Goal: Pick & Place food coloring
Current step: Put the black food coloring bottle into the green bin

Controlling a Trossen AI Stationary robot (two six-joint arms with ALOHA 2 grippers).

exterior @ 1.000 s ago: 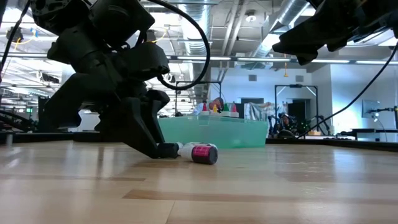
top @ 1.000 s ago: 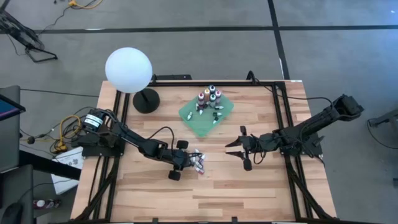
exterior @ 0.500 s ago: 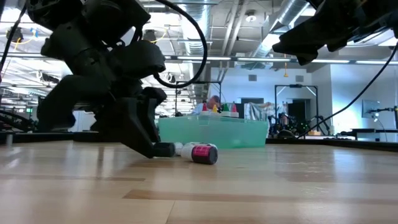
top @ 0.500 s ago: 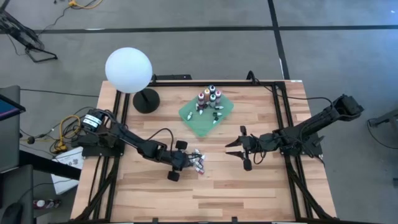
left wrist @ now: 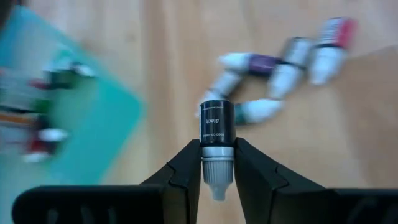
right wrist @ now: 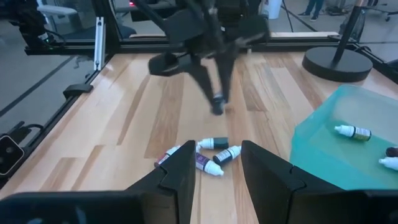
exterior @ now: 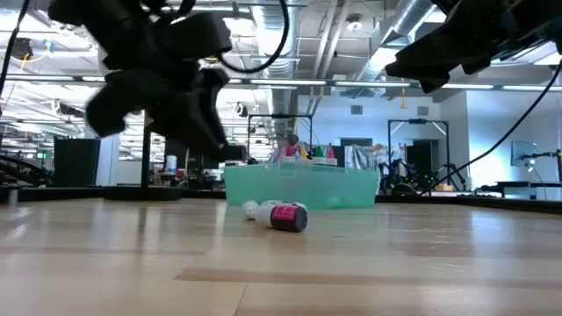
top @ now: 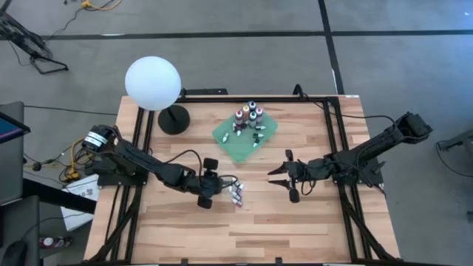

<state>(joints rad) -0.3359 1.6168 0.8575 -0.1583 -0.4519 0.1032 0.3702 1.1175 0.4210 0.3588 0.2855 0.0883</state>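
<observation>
My left gripper (left wrist: 216, 149) is shut on a black food coloring bottle (left wrist: 216, 121) and hangs above the table; the right wrist view shows it in the air (right wrist: 217, 99). Just beyond it, several food coloring bottles (top: 235, 193) lie on their sides on the wood, one with a pink label (exterior: 288, 216). More bottles stand and lie in the green square container (top: 246, 133) toward the far edge. My right gripper (top: 282, 177) waits open at mid-right, its fingers (right wrist: 183, 171) empty. My left gripper pinches the black bottle's pale ribbed cap end (left wrist: 216, 163) between its two fingers (left wrist: 186, 165). The fingers slant downward from the table's left side and lie along the bottle. The black body sticks out past the fingertips, lifted clear of the table.
A white globe lamp (top: 153, 83) on a round black base (top: 174, 118) stands at the far left. Black frame rails (top: 336, 148) run along the table's sides. Bare wood lies along the near edge (top: 244, 236).
My left gripper has risen from the tabletop and tipped, carrying the black bottle, which lay on the wood beside the other bottles and now hangs clear. The loose bottles have stayed where they were.
</observation>
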